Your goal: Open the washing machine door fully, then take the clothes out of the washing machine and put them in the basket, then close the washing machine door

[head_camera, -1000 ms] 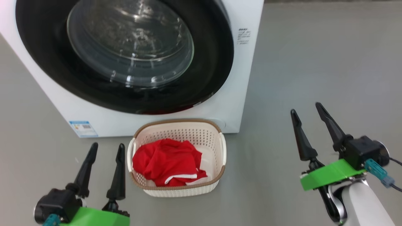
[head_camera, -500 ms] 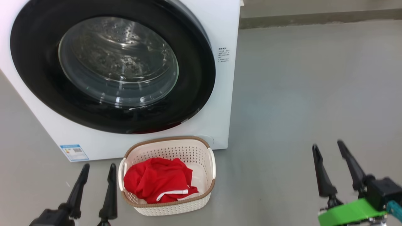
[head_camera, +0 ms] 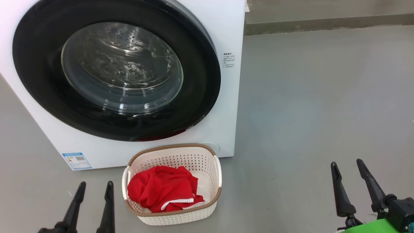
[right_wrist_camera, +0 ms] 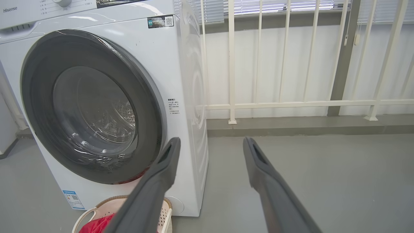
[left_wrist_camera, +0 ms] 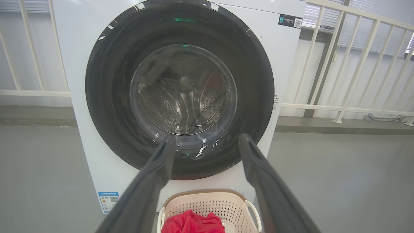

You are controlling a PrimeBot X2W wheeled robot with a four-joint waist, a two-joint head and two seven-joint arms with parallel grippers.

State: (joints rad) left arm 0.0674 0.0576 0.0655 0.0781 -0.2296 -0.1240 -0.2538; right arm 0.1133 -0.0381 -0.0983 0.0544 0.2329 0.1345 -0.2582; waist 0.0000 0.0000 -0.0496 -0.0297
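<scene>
The white washing machine (head_camera: pixel 226 29) stands on the grey floor with its door (head_camera: pixel 200 77) shut flat against the front; through the glass only the steel drum shows. Right in front of it sits the cream basket (head_camera: pixel 174 221), and the red clothes (head_camera: pixel 158 189) with white trim lie inside. My left gripper (head_camera: pixel 95 187) is open at the lower left, just left of the basket, holding nothing. At the lower right my right gripper (head_camera: pixel 347 165) is open and empty over bare floor. The left wrist view has the door (left_wrist_camera: pixel 103 97) and the basket (left_wrist_camera: pixel 207 202).
A low concrete kerb (head_camera: pixel 323 23) runs behind the machine on the right. White railing bars (right_wrist_camera: pixel 231 64) and a wall with blinds stand beyond it. Open grey floor (head_camera: pixel 323 97) stretches to the right of the machine.
The head camera has tilted up and pulled back, so machine and basket sit lower in the picture. Both grippers have dropped toward the bottom edge, still open.
</scene>
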